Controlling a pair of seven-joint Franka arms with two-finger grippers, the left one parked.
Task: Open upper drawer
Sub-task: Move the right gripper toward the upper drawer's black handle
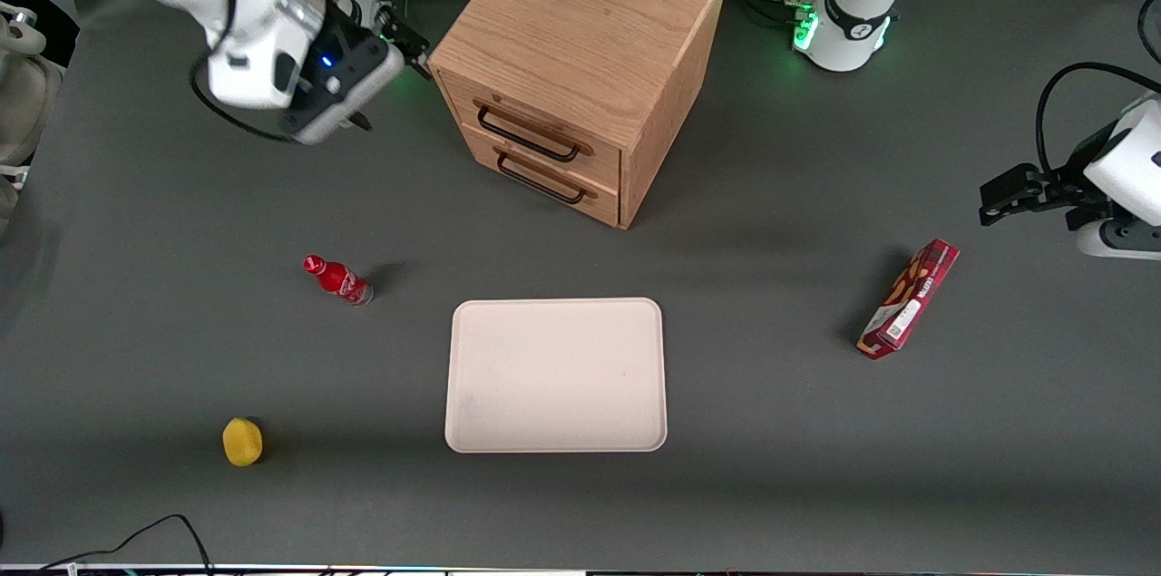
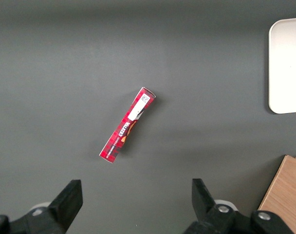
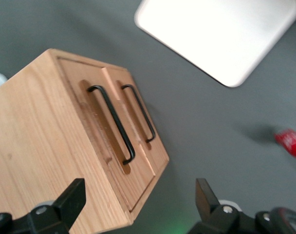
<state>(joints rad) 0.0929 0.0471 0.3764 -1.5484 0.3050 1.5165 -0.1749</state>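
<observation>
The oak cabinet (image 1: 580,23) stands at the back middle of the table. Its upper drawer (image 1: 544,130) is shut, with a thin black bar handle (image 1: 528,137). The lower drawer (image 1: 555,181) under it is shut too. My right gripper (image 1: 363,115) hangs above the table beside the cabinet, toward the working arm's end, apart from the handles. In the right wrist view the gripper (image 3: 138,200) is open and empty. The upper drawer (image 3: 131,180) and its handle (image 3: 111,122) lie ahead of its fingers (image 3: 72,197).
A white tray (image 1: 555,375) lies nearer the front camera than the cabinet. A red bottle (image 1: 337,279) and a yellow object (image 1: 242,441) lie toward the working arm's end. A red box (image 1: 909,297) lies toward the parked arm's end.
</observation>
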